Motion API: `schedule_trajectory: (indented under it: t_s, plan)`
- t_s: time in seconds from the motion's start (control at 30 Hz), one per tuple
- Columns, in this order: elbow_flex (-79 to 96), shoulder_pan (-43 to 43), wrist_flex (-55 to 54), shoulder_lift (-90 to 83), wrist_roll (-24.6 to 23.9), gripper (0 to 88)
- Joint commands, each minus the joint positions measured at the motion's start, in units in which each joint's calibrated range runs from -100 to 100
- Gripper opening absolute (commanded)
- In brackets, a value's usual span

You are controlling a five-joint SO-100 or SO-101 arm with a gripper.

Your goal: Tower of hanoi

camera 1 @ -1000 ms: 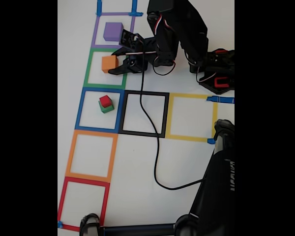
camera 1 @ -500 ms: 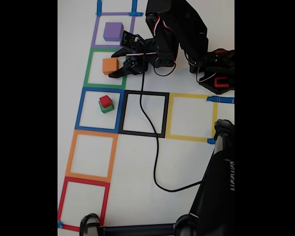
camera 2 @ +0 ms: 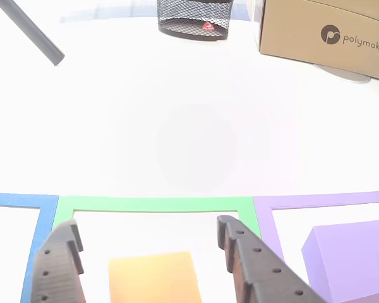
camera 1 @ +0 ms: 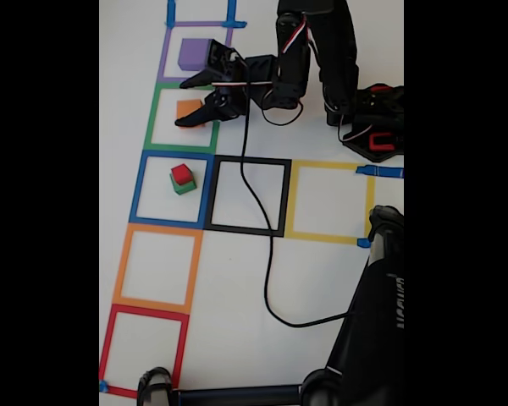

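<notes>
In the fixed view we see the claw (camera 1: 189,101) spread open and reaching leftward into the green tape square (camera 1: 155,118), its two dark fingers on either side of the orange cube (camera 1: 187,108), which is partly hidden under them. So the cube lies right between the jaws, not off to a side; we judge the coming move is away from it, on to the purple cube. The purple cube (camera 1: 193,53) sits in the purple tape square (camera 1: 163,52) just above in this view, close to the upper finger, so we'd flag a brush risk there. The red cube (camera 1: 181,174) is stacked on the green cube (camera 1: 184,187) in the blue tape square (camera 1: 138,188), well apart from the claw. A black cable (camera 1: 262,254) trails over the white counter (camera 1: 237,279), away from the cubes. In the other view we look out between the fingers (camera 2: 60,265): the claw (camera 2: 145,259) is open, the orange cube (camera 2: 153,278) centred between the two perforated fingers, gaps showing on both sides, no contact as far as we can tell. The purple cube (camera 2: 350,262) sits to the right, just beyond the right-hand finger. Counter is flat, white and bare ahead; a mesh pot (camera 2: 194,17) and a cardboard box (camera 2: 322,35) stand far back, out of the way.
</notes>
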Motion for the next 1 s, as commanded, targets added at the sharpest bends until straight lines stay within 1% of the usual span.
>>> schedule_trajectory:
  t_s: [0.0, 0.03, 0.23, 0.43, 0.6, 0.73, 0.8, 0.97]
  plan:
    - [0.5, -0.4, 13.9, -15.2, 0.4, 9.3]
    - [0.6, -0.5, 18.1, -18.9, 0.4, 7.4]
    - [0.4, -1.2, 45.9, -39.8, 0.4, 4.0]
    - [-9.5, -4.3, 78.1, -55.8, 0.4, 2.8]
    - [-24.5, -9.4, 99.6, -61.3, 0.4, 2.6]
    - [-40.3, -13.4, 116.0, -60.8, 0.4, 1.8]
    - [-47.6, -14.9, 122.7, -59.9, 0.4, 1.5]
    - [-61.6, -18.1, 134.7, -58.3, 0.4, 1.3]
